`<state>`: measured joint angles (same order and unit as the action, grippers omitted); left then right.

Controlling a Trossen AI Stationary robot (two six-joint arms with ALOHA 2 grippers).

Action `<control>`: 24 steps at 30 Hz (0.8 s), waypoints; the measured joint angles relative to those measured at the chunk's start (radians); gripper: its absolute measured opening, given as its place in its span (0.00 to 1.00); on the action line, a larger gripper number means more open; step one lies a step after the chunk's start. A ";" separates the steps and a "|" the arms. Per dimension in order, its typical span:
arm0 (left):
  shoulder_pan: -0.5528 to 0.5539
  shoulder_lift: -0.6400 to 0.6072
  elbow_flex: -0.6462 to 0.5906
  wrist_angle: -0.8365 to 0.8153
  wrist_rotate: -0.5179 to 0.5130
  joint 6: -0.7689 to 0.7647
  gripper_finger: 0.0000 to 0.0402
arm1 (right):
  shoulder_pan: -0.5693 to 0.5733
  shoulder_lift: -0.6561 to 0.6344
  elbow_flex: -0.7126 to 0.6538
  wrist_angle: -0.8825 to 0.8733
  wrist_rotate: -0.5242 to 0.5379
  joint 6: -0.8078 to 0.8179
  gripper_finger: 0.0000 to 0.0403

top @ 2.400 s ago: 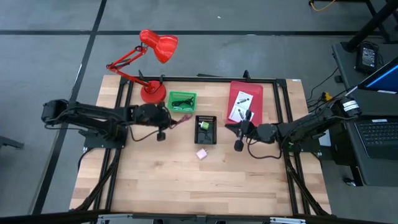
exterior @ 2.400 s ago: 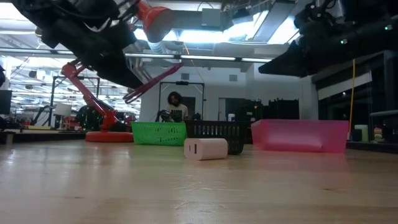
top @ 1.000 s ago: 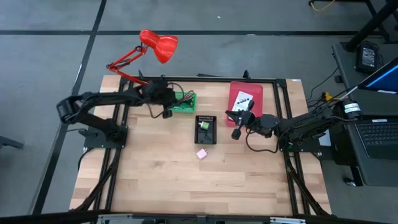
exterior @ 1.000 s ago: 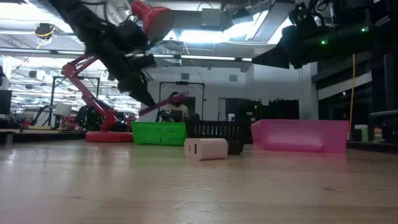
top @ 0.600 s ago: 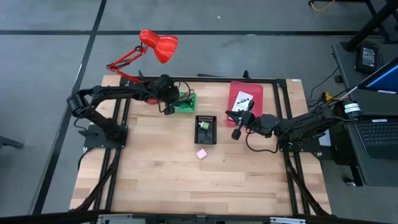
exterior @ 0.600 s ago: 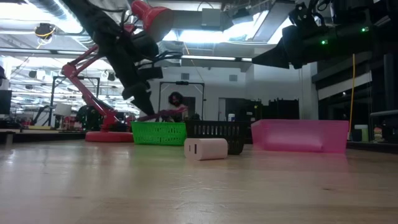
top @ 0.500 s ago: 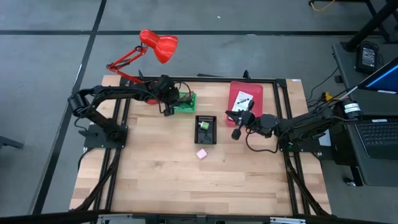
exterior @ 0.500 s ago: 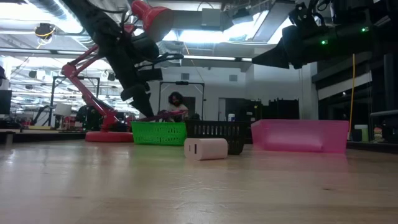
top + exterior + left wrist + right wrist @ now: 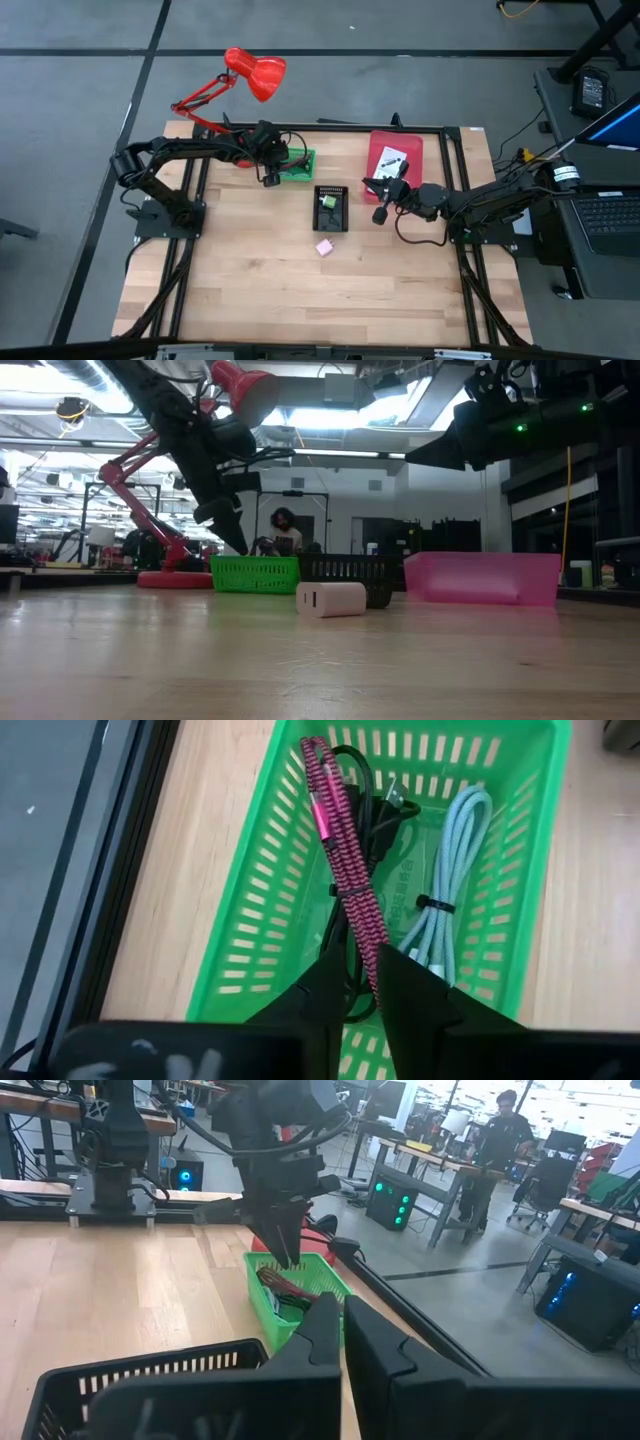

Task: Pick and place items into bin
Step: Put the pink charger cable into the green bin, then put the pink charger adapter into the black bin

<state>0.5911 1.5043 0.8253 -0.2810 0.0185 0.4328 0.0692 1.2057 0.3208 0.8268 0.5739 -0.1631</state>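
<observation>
The green bin (image 9: 297, 165) stands at the table's far side, left of centre. In it lie a maroon cord (image 9: 345, 850), a black cord (image 9: 372, 805) and a pale blue cord (image 9: 452, 870). My left gripper (image 9: 365, 960) hangs over the bin's left end, pointing steeply down, its fingers a little apart. The maroon cord runs between the fingertips and lies along the bin. My right gripper (image 9: 375, 198) hovers shut and level between the black bin (image 9: 331, 208) and the pink bin (image 9: 395, 160). A pink charger (image 9: 324, 247) rests on the table.
A red desk lamp (image 9: 245, 100) stands just left of the green bin, its base (image 9: 175, 577) beside my left arm. White packets (image 9: 390, 165) lie in the pink bin. The near half of the table is bare wood. A person (image 9: 283, 530) sits in the room beyond the table.
My left gripper has sunk toward the green bin and tipped more steeply down. The maroon cord, which stuck out slanting upward above the bin's rim, has gone down into the bin and no longer shows above it in the low view.
</observation>
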 joint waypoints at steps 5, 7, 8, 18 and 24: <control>0.000 0.000 0.000 0.007 0.000 0.000 0.19 | 0.000 0.000 0.000 0.000 0.000 0.000 0.01; 0.000 0.000 0.000 0.030 0.000 0.000 0.20 | 0.000 0.000 0.000 0.000 0.000 0.000 0.01; 0.000 0.000 0.000 0.040 0.000 0.000 0.20 | 0.000 0.000 0.000 0.000 0.000 0.000 0.01; -0.082 -0.020 0.000 0.067 0.063 -0.002 0.16 | 0.000 0.000 0.001 -0.044 0.000 0.032 0.01; -0.165 -0.121 0.000 0.059 0.055 -0.001 0.08 | 0.005 0.000 0.001 -0.086 -0.002 0.076 0.01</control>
<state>0.4259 1.3834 0.8249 -0.2221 0.0731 0.4315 0.0742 1.2057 0.3218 0.7406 0.5724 -0.0870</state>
